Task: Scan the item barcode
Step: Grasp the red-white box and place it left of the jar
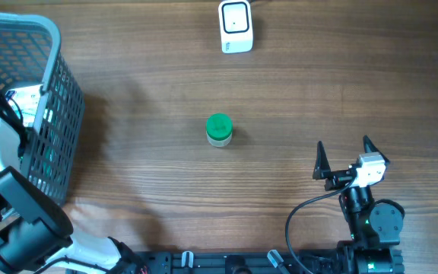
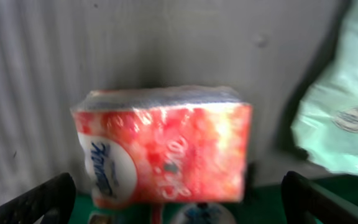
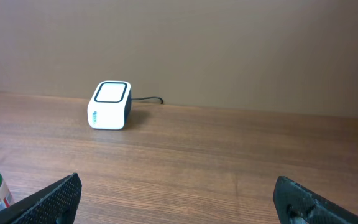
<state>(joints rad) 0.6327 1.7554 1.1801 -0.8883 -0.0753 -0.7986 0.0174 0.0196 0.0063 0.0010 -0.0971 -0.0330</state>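
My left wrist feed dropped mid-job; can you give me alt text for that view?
A red wrapped pack with a white oval label fills the centre, ahead of the open left gripper, whose fingers stand clear of it. Grey basket wall behind, pale green package at right.

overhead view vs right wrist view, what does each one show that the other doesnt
Only the overhead view shows the grey mesh basket at the table's left edge, with the left arm beside it. Only the right wrist view shows the plain wall behind the table. Both show the white scanner, the green-lidded jar and the open right tool.
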